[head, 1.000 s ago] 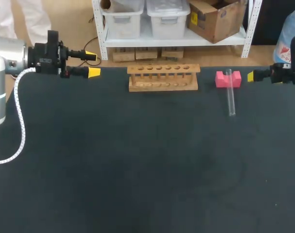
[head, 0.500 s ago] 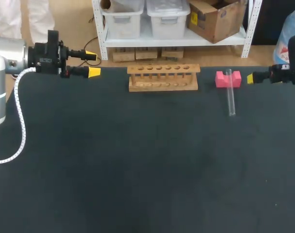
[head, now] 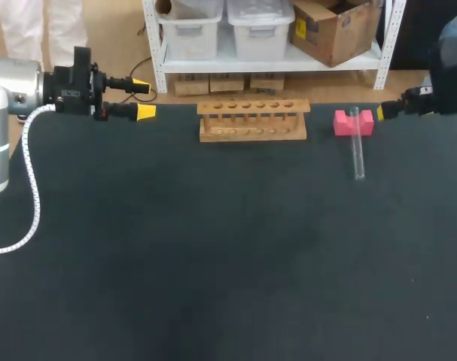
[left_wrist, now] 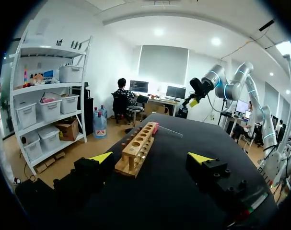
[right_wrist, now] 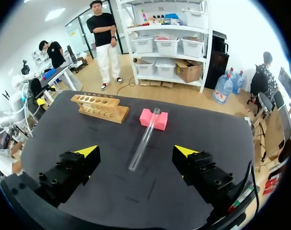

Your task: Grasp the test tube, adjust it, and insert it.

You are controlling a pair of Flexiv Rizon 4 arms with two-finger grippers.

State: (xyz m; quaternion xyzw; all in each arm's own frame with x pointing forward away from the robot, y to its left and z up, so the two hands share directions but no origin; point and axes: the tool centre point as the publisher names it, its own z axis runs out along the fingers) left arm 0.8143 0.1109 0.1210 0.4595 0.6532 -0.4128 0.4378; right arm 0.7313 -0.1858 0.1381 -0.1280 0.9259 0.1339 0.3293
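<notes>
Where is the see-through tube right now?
In the head view the test tube lies on the right side of the table, its far end resting on the pink block, right of the wooden rack.

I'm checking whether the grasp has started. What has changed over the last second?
The right gripper has edged in from the table's right side toward the pink block and the test tube. It is open and holds nothing. The test tube lies as before, one end propped on the pink block. The left gripper and the wooden rack have not moved.
</notes>
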